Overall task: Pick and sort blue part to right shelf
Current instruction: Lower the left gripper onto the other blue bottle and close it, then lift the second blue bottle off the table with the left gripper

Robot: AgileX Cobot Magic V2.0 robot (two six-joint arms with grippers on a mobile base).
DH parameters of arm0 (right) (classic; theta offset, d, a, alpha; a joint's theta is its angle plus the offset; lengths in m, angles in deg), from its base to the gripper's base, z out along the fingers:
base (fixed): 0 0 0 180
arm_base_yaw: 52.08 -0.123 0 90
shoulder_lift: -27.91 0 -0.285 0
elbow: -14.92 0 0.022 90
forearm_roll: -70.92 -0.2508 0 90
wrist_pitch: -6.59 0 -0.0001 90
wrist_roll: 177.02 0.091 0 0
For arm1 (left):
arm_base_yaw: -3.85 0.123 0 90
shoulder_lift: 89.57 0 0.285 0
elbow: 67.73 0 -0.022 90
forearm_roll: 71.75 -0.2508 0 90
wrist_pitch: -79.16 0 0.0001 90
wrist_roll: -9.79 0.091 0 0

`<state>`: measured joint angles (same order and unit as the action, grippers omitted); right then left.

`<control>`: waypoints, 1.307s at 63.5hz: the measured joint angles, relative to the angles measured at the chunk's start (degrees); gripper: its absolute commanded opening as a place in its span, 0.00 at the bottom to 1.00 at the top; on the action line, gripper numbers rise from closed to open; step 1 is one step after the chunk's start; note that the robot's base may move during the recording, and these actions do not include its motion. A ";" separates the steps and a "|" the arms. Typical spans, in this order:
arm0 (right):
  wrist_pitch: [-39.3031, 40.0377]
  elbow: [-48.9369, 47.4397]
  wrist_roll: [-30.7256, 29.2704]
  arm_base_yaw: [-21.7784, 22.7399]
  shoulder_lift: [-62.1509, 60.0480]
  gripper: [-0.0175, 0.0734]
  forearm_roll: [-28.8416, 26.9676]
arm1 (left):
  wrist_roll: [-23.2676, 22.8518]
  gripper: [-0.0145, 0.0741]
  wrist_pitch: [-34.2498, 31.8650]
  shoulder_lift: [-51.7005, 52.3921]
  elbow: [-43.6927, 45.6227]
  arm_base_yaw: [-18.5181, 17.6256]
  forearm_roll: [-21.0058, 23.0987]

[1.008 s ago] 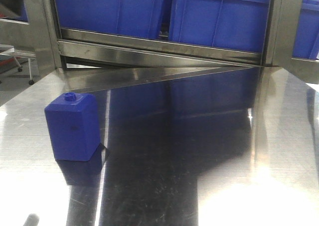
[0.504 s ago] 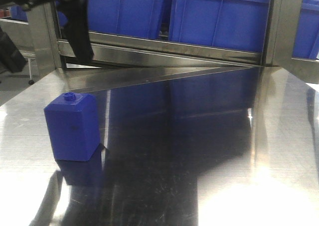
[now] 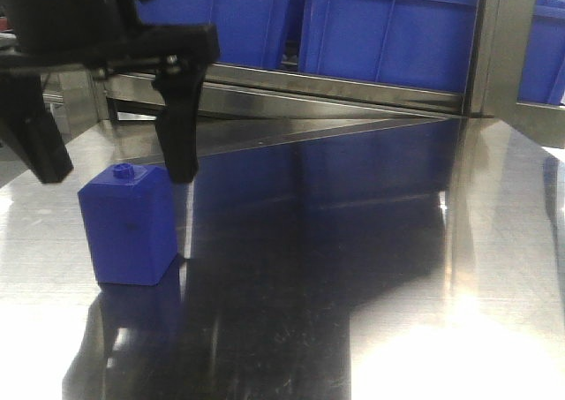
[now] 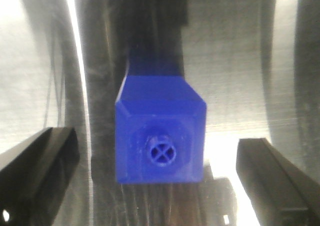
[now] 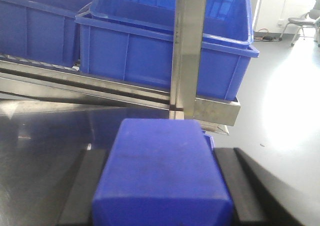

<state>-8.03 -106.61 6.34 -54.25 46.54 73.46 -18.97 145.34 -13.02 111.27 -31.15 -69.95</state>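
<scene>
My right gripper (image 5: 160, 153) is shut on the blue part (image 5: 162, 176), its flat end facing the camera; the shoulders and cap are mostly hidden. It is held above the steel table, facing the steel-framed shelf (image 5: 187, 51) with its rail (image 5: 100, 89) under blue bins (image 5: 150, 51). A squarer blue block with a small round open neck (image 3: 128, 228) stands on the table at the left. My left gripper (image 3: 116, 172) is open just above it, a finger on each side, not touching; the left wrist view shows this block (image 4: 160, 136) from above, between the fingers (image 4: 40, 166).
The steel table (image 3: 353, 259) is shiny and reflective. The rack's rail (image 3: 291, 86) and blue bins (image 3: 388, 25) run along the back. A steel upright (image 3: 499, 47) stands at the back right. Open floor (image 5: 285, 101) lies to the right of the rack.
My left gripper has come down into the front view from the upper left and now hangs open over the squarer blue block. The block has not moved.
</scene>
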 measured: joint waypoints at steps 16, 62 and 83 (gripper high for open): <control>0.00 0.00 0.00 0.00 0.00 0.66 0.00 | -0.96 0.93 0.14 -4.57 0.09 0.00 0.38; 0.00 0.00 0.00 0.00 0.00 0.66 0.00 | -1.34 0.65 0.23 -5.78 0.09 1.12 0.38; 0.00 0.00 0.00 0.00 0.00 0.66 0.00 | -1.44 0.51 0.23 -5.78 0.12 1.12 0.51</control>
<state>-8.03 -106.61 6.34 -54.25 46.54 73.46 -20.41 145.58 -18.81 111.39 -30.03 -69.44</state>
